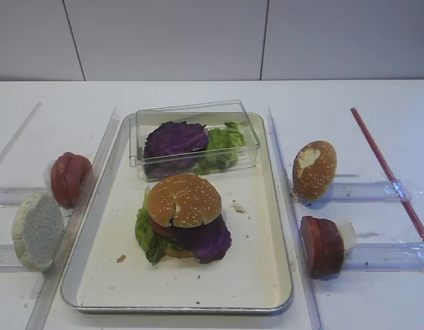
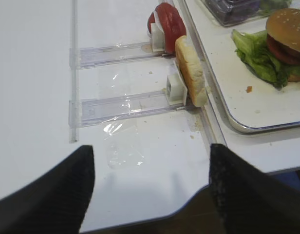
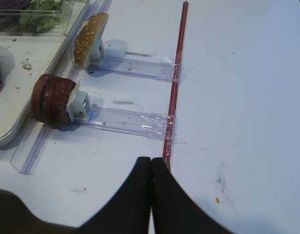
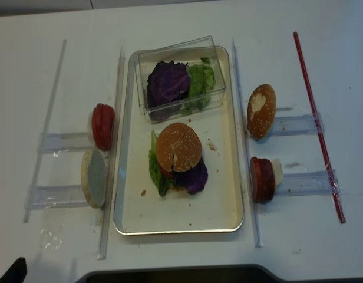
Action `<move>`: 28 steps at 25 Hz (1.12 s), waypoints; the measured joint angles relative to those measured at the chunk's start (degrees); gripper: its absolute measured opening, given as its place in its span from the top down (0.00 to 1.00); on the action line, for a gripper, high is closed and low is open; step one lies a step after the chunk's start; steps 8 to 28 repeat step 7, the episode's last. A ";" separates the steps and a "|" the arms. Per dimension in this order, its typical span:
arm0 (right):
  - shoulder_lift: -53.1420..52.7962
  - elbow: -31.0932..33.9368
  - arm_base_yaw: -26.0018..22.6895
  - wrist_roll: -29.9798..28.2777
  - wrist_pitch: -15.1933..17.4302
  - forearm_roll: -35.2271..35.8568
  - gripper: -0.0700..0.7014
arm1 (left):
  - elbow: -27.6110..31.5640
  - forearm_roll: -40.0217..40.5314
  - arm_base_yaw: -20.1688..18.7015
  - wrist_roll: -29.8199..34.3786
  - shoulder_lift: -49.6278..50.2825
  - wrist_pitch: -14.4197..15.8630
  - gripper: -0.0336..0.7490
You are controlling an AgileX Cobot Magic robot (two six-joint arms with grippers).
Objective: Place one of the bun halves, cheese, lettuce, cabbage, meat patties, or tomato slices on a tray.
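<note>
Patties [image 3: 55,100] stand on edge in a clear holder, ahead and to the left of the right claw [image 3: 151,195], just beside the tray [image 3: 13,124] rim. This claw is closed, with its two fingers pressed together, and holds nothing. Beyond the patties, further ahead, a bun half [image 3: 89,39] with sesame leans in a second holder. The left claw [image 2: 150,185] is wide and empty. Ahead of it and to the right, a pale bun half [image 2: 191,73] stands on edge against the tray [image 2: 247,127], and the tomato [image 2: 167,24] is behind it. On both sides the flat faces look along the holder rails, so I judge that a grip across the thickness suits best.

Each arm is nearer to its own pair, and either could serve. The overhead view shows the burger [image 4: 178,162] already stacked in the middle of the tray [image 4: 187,224] and the box [image 4: 181,76] of cabbage and lettuce at the far end. The wrist views show only parts of this. The overhead views show only a tip of the left claw.
</note>
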 joint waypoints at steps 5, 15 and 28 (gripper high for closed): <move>0.00 0.00 0.00 0.21 0.00 0.00 0.88 | 0.00 0.00 0.00 0.00 0.00 0.00 0.35; 0.00 0.00 0.00 0.21 0.00 0.00 0.88 | 0.00 0.00 0.00 0.00 0.00 0.00 0.35; 0.00 0.00 0.00 0.21 0.00 0.00 0.88 | 0.00 0.00 0.00 0.00 0.00 0.00 0.35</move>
